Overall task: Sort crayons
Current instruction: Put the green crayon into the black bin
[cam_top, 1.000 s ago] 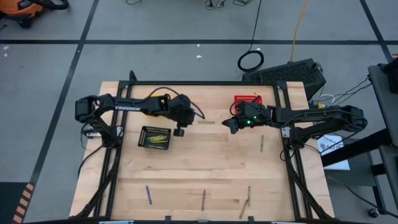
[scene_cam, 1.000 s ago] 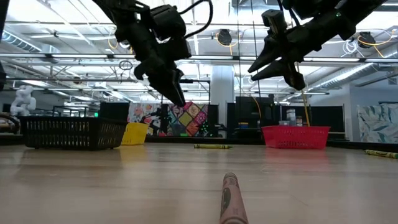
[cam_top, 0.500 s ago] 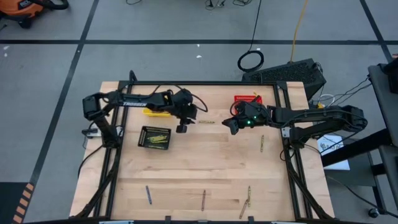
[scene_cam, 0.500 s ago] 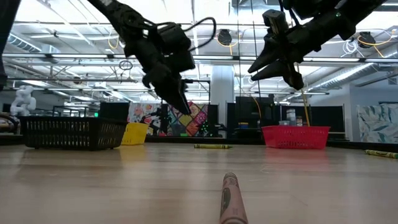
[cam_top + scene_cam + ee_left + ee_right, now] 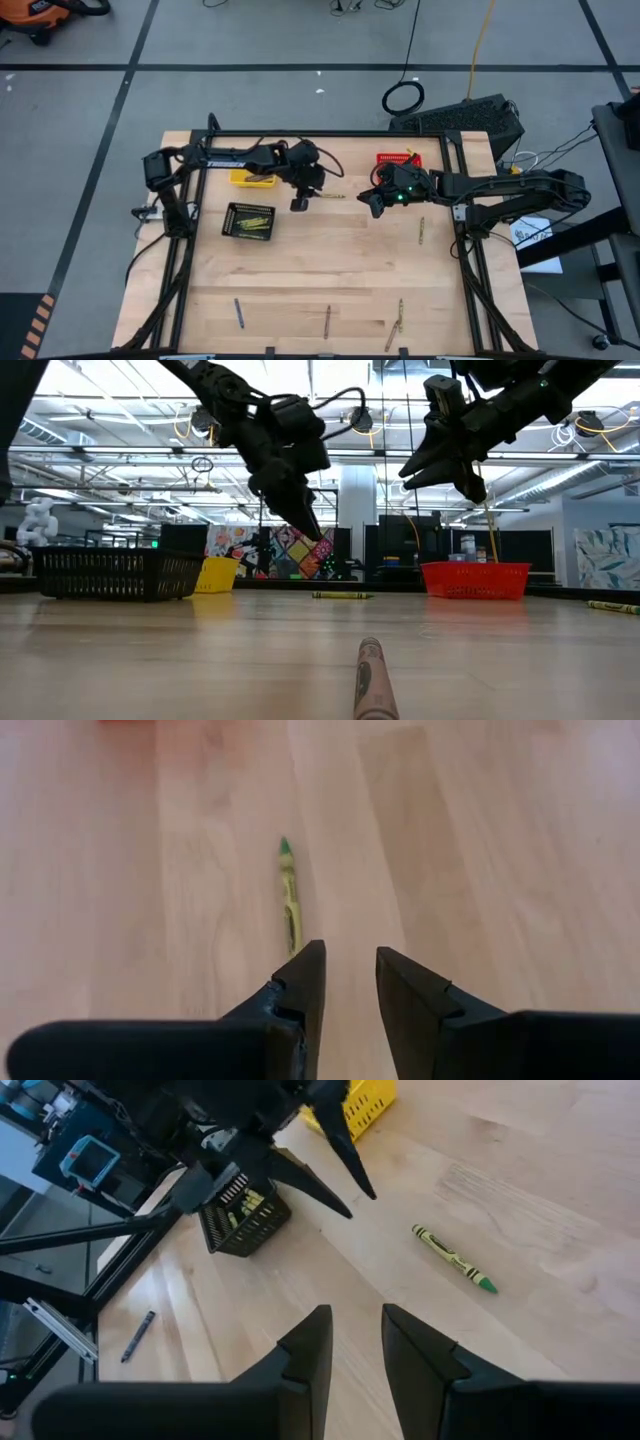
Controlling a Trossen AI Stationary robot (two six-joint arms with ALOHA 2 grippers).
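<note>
High view: crayons (image 5: 251, 222) in black basket (image 5: 232, 221).

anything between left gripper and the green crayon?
Nothing: bare wood between the left gripper and the green crayon, clearest in the left wrist view.

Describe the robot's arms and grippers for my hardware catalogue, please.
Both arms are dark, jointed and slim. The left arm carries white lettering and a looping black cable. The right arm shows a green light near its wrist. The left gripper and right gripper each have two black tapered fingers.
</note>
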